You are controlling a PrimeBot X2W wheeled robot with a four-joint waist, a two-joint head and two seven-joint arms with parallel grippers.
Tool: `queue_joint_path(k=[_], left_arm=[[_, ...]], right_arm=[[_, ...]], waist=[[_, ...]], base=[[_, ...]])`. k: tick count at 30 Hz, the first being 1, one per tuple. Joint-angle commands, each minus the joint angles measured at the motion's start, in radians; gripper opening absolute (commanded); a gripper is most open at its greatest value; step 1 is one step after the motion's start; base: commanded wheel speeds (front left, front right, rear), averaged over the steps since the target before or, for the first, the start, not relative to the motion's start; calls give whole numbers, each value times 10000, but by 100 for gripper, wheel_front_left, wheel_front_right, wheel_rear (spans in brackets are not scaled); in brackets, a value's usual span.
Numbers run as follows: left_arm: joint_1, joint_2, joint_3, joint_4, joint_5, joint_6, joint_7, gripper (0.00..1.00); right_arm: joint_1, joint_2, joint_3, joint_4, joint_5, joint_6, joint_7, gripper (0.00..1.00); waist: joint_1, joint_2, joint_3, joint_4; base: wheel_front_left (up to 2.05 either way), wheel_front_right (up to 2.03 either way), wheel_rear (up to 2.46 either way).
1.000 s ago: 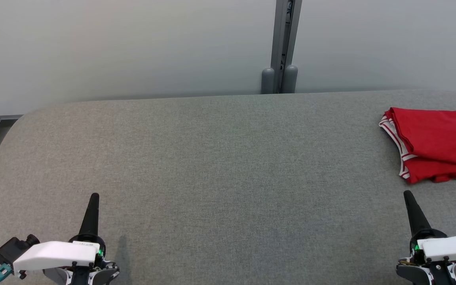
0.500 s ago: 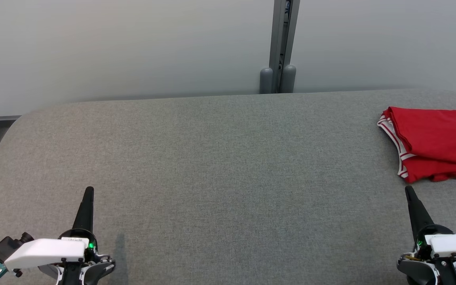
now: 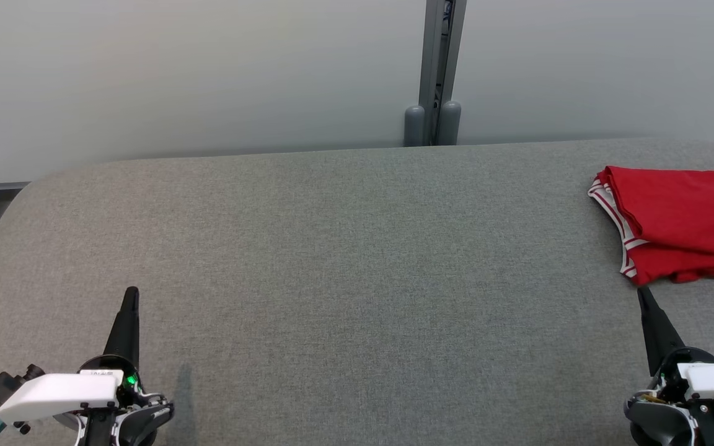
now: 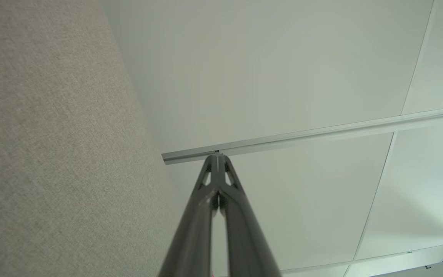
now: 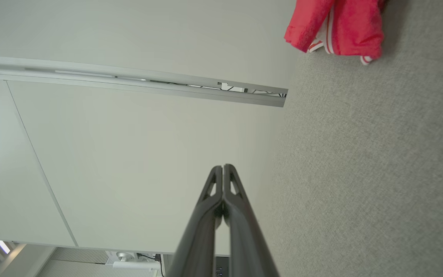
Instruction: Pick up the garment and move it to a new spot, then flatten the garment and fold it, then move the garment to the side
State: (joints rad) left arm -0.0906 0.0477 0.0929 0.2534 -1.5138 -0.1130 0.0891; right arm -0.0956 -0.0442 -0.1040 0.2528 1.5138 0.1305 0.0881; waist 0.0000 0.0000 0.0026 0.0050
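Far right of the grey table [image 3: 344, 248]: your red garment [image 3: 682, 223] lies folded, white-striped trim toward the centre, its right side cut off by the edge of the head view.
Garment axis: the long side appears to run left to right across the table.
Right gripper [image 3: 644, 295]: fingers pressed together, holding nothing. The cloth lies ahead and slightly to its right, near but apart.
Left gripper [image 3: 132, 293]: closed too, empty, well apart from the garment.
Nearer arm: your right, clearly.
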Motion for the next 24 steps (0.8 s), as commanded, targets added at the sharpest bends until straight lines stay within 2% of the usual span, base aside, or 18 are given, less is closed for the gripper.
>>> queue_joint_path(k=[1, 14, 24], left_arm=[[-220, 45, 88, -70, -255, -82, 61, 0], [-254, 46, 255, -106, -994, -228, 272, 0], [-226, 46, 253, -97, -998, -213, 289, 0]], right_arm=[[-144, -92, -50, -62, 244, 4, 94, 0], [-169, -104, -118, -102, 1029, 4, 295, 0], [-170, -103, -117, -100, 1003, 4, 294, 0]], waist=[[0, 0, 1, -6], [0, 0, 5, -48], [0, 0, 5, -50]], base=[[0, 0, 0], [0, 0, 0], [0, 0, 0]])
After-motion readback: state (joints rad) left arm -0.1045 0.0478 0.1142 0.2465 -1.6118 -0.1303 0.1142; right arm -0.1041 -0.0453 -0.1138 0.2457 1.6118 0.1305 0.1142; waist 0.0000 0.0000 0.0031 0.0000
